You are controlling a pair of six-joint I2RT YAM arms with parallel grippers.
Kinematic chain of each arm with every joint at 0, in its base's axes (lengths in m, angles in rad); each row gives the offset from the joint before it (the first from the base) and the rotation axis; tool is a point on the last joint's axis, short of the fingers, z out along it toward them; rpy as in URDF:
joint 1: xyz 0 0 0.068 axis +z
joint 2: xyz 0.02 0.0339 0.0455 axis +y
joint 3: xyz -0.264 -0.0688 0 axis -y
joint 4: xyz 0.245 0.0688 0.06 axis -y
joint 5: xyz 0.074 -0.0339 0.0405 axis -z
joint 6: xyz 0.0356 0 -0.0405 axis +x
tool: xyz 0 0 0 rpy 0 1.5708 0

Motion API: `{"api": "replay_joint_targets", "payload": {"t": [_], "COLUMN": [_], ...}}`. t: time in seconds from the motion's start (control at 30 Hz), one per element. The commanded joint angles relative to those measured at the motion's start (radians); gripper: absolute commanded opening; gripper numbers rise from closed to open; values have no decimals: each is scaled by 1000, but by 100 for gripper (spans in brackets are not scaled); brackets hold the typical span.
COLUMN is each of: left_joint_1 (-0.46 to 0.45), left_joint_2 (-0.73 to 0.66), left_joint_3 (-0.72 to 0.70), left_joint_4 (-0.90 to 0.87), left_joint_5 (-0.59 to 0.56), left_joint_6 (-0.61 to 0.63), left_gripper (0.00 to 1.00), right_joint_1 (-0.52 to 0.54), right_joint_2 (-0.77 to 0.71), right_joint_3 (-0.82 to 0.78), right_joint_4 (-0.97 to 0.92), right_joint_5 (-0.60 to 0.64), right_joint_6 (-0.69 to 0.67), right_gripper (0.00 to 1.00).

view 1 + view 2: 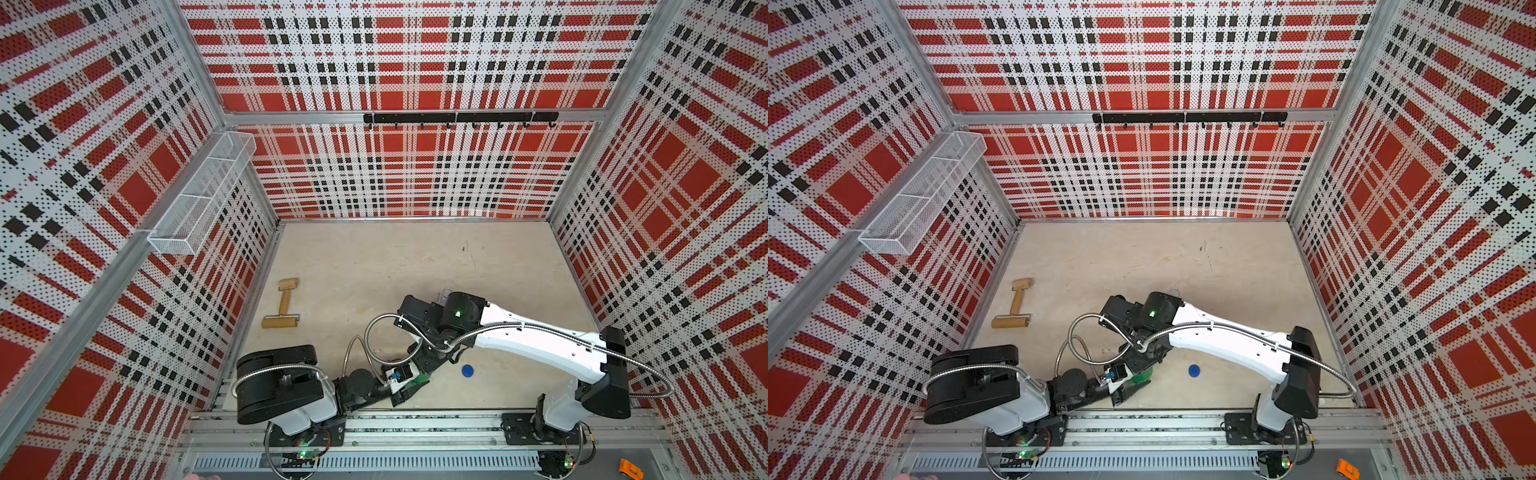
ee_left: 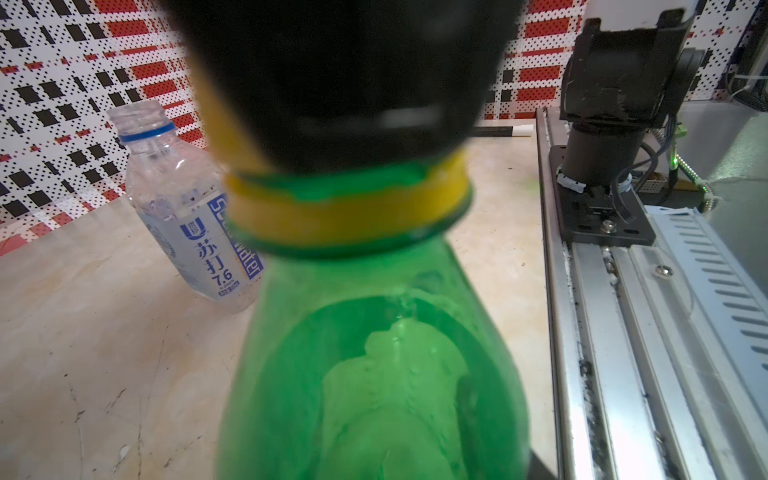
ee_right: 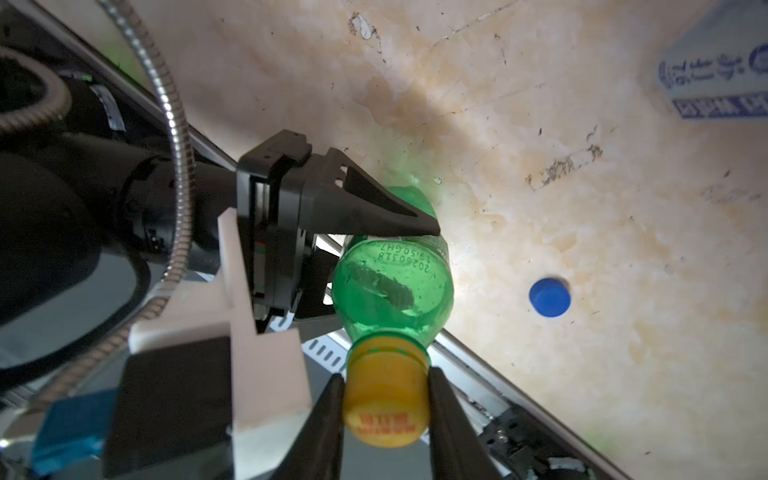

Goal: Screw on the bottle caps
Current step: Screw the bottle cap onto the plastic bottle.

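Held: green bottle (image 3: 392,286), yellow cap (image 3: 386,395) gripped on its neck.
Left jaws clamped the bottle's body; right jaws pinched the cap from both sides, narrow gap. Loose blue cap (image 3: 549,297) lay on the worktop (image 3: 540,187) near the right jaws. Uncapped clear bottle (image 2: 187,208) stood upright, apart from both jaws.

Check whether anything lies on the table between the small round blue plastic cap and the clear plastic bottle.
Nothing visible does: the right wrist view shows bare tabletop from blue cap to clear bottle. The right arm spans above that stretch.
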Motion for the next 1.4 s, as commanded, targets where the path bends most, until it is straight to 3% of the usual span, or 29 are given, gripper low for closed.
{"api": "replay_joint_targets", "payload": {"t": [0.0,0.13,0.2,0.27,0.47,0.57,0.67,0.8,0.97,1.37], "left_joint_1": [-25,-28,-30,-31,-31,-33,-32,-32,-32,-32], "left_joint_2": [-20,-18,-15,-9,5,8,16,22,26,45], "left_joint_3": [28,29,29,33,38,41,42,42,45,53], "left_joint_4": [140,138,138,138,138,139,137,137,137,135], "left_joint_5": [19,9,10,15,33,54,83,110,137,162], "left_joint_6": [69,76,76,75,76,71,65,56,47,42], "left_gripper": [53,53,53,53,53,53,53,54,54,54], "right_joint_1": [-13,-29,-50,-67,-102,-103,-102,-66,31,83], "right_joint_2": [22,-12,-41,-82,-162,-175,-210,-237,-228,-238], "right_joint_3": [1,33,47,42,107,187,135,46,4,-93], "right_joint_4": [288,262,225,204,87,14,-8,-12,-27,33], "right_joint_5": [-49,6,31,52,136,204,124,19,31,14], "right_joint_6": [227,198,179,150,31,-144,-381,-578,-775,-988], "right_gripper": [3,14,35,44,56,57,57,56,53,48]}}
